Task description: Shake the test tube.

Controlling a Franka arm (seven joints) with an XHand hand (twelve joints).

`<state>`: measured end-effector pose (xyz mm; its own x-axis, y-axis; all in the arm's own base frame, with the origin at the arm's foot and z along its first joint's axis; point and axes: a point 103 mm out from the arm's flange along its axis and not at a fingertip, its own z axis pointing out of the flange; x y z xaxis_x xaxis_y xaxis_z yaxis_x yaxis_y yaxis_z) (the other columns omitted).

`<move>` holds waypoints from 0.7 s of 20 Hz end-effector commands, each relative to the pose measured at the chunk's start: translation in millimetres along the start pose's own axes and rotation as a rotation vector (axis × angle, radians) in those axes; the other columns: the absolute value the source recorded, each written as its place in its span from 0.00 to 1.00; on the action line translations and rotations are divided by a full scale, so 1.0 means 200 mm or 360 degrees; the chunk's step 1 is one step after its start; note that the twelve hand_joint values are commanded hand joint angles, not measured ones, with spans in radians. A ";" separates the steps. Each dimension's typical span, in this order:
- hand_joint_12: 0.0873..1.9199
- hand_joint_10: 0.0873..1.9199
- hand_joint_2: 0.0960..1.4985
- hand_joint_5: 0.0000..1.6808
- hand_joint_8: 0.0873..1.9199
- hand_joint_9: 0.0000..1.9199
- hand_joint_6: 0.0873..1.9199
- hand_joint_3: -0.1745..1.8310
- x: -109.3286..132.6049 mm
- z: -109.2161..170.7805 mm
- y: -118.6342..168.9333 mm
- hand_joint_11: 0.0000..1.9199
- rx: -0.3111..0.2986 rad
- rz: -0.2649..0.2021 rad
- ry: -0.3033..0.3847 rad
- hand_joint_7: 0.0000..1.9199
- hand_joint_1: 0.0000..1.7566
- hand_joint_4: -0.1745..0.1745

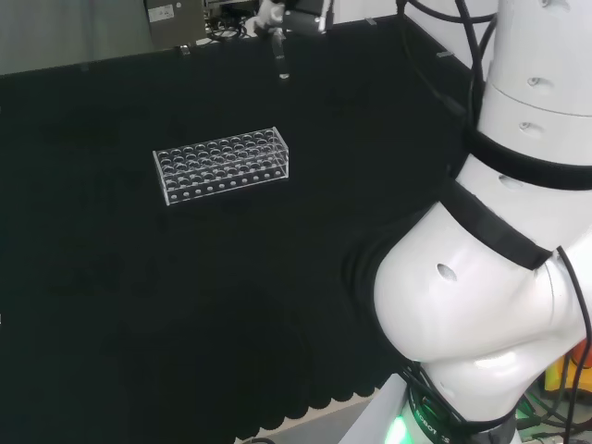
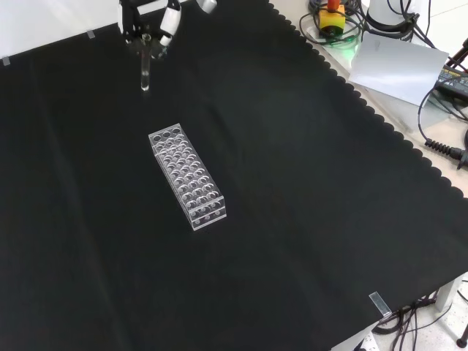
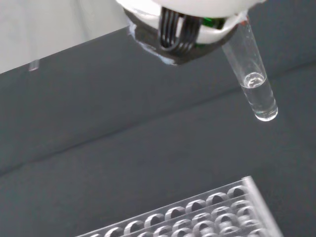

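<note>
Tube lifted clear of the rack, shaking is what remains

The black cloth [image 2: 307, 219] covers most of my bench, and on it the biggest piece of ware is the clear rack [image 2: 187, 176], lying flat near the middle. In the front view every hole I can make out looks empty, though clear glass would be hard to pick out there, so I will not swear to it.

My hand [image 2: 150, 22] is up at the far edge of the cloth, at the top of the front view, with its fingers curled around the upper end of the test tube [image 2: 145, 69]. The tube hangs below them, roughly upright, in the air and well apart from the rack. So I judge the picking up done; whether any shaking has begun I cannot say from one moment, and I count it as still to do.

In the wrist view the tube holds a little clear liquid [image 3: 259, 96] in its rounded bottom, and the rest of it is empty
</note>
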<state>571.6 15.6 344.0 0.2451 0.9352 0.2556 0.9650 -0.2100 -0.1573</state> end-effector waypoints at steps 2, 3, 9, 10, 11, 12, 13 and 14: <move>0.52 0.29 0.54 0.74 0.29 0.65 0.26 0.21 0.45 0.16 -0.02 0.57 0.0070 -0.0197 0.0113 0.85 0.81 0.00; 0.52 0.29 0.54 0.74 0.29 0.65 0.26 0.21 0.51 0.18 -0.03 0.57 0.0080 -0.0233 0.0128 0.85 0.81 0.00; 0.52 0.29 0.54 0.74 0.29 0.65 0.26 0.21 0.75 0.23 -0.08 0.57 0.0093 -0.0369 0.0195 0.85 0.81 0.00; 0.52 0.29 0.54 0.74 0.29 0.65 0.26 0.21 0.76 0.23 -0.08 0.57 0.0089 -0.0378 0.0208 0.85 0.81 0.00; 0.52 0.29 0.54 0.74 0.29 0.65 0.26 0.21 0.77 0.23 -0.08 0.57 0.0087 -0.0382 0.0213 0.85 0.81 0.00; 0.52 0.29 0.54 0.74 0.29 0.65 0.26 0.21 0.76 0.23 -0.08 0.57 0.0083 -0.0382 0.0211 0.85 0.81 0.00; 0.52 0.29 0.54 0.74 0.29 0.65 0.26 0.21 0.76 0.23 -0.08 0.57 0.0082 -0.0380 0.0212 0.85 0.81 0.00; 0.52 0.29 0.54 0.74 0.29 0.65 0.26 0.21 0.73 0.22 -0.08 0.57 0.0078 -0.0373 0.0198 0.85 0.81 0.00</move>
<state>588.6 168.9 341.2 0.0353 0.9132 0.4059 0.9908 0.0212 -0.1339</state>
